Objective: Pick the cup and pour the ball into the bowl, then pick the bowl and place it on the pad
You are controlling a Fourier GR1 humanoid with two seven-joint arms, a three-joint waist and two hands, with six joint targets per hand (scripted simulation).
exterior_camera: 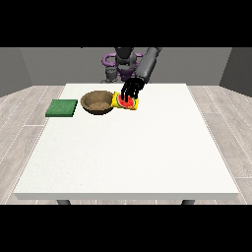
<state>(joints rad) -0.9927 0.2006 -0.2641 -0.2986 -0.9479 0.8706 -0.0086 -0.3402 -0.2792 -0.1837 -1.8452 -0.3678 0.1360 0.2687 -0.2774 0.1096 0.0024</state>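
While the hand at the view's right (130, 90) curls its fingers onto the cup (126, 102), nothing's poured: bowl (98, 103) waits off the pad (62, 108).

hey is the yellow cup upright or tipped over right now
Tipped: the yellow cup lies on its side beside the bowl, its red print facing the camera.

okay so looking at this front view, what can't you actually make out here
- The ball: not visible; the hand covers the top of the yellow cup, front view.
- Whether the fingers grip the cup or only hover: too small to tell.
- The robot's other hand: not seen.
- The brown bowl inside: plain to see, and empty.
- The green pad shows fully.
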